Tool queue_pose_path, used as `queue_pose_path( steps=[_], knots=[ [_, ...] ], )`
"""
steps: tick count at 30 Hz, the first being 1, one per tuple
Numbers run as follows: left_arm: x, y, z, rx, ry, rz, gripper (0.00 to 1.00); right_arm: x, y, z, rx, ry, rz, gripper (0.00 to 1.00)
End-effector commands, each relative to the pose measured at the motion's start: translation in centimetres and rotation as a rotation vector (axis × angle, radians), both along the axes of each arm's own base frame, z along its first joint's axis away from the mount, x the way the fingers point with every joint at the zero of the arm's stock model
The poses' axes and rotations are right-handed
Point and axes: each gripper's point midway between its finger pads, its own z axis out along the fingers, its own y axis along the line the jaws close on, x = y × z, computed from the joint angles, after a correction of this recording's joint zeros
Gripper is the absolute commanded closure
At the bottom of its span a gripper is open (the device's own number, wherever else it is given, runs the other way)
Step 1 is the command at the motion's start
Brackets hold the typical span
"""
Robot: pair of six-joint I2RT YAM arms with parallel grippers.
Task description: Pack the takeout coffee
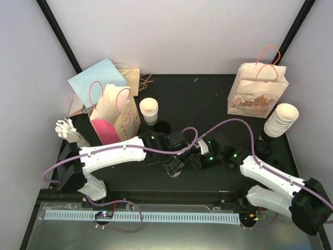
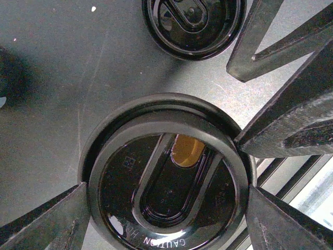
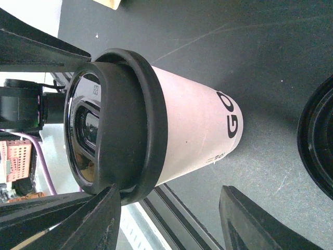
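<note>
Your counter (image 1: 208, 99) carries a tan bag (image 1: 257, 91) at the far right and a pink bag (image 1: 114, 119) at the far left, with a cup stack (image 1: 281, 120) just beside the tan one. Both arms meet near the middle of the counter's near half. From above they hide the cup almost wholly.

Your left claw (image 2: 166, 190) hangs over the cup, spread wide and set on the lid (image 2: 166, 172), with one tip touching the lid's rim on each side. Your right claw (image 3: 170, 191) comes in from the side, roughly half open. One finger (image 3: 78, 219) lies against the lid's edge, the other is clear of the cup (image 3: 192, 122), and nothing sits squarely between them.

The cup stands upright on the counter with its lid on, directly beneath the left claw and just ahead of the right one.

Only the right wrist view shows you the cup's white wall and black lettering. Both wrist views show the lid's top, a brown patch in its sip slot, and a spare lid (image 2: 195, 21) lying just beyond.
</note>
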Motion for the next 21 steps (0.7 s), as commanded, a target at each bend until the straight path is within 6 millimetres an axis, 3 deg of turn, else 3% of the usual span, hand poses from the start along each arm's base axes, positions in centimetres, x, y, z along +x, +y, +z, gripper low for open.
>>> queue_pose_path(
  steps=[1, 15, 21],
  knots=[
    [0.46, 0.00, 0.65, 0.023, -0.034, 0.001, 0.18, 0.04, 0.25, 0.15, 0.027, 0.005, 0.003, 0.46],
    [0.46, 0.11, 0.35, 0.037, -0.037, 0.002, 0.24, -0.26, 0.54, -0.39, 0.046, 0.035, 0.011, 0.49],
    [0.32, 0.07, 0.23, 0.044, -0.037, -0.001, 0.25, -0.28, 1.00, 0.42, 0.084, 0.039, 0.016, 0.49]
  ],
)
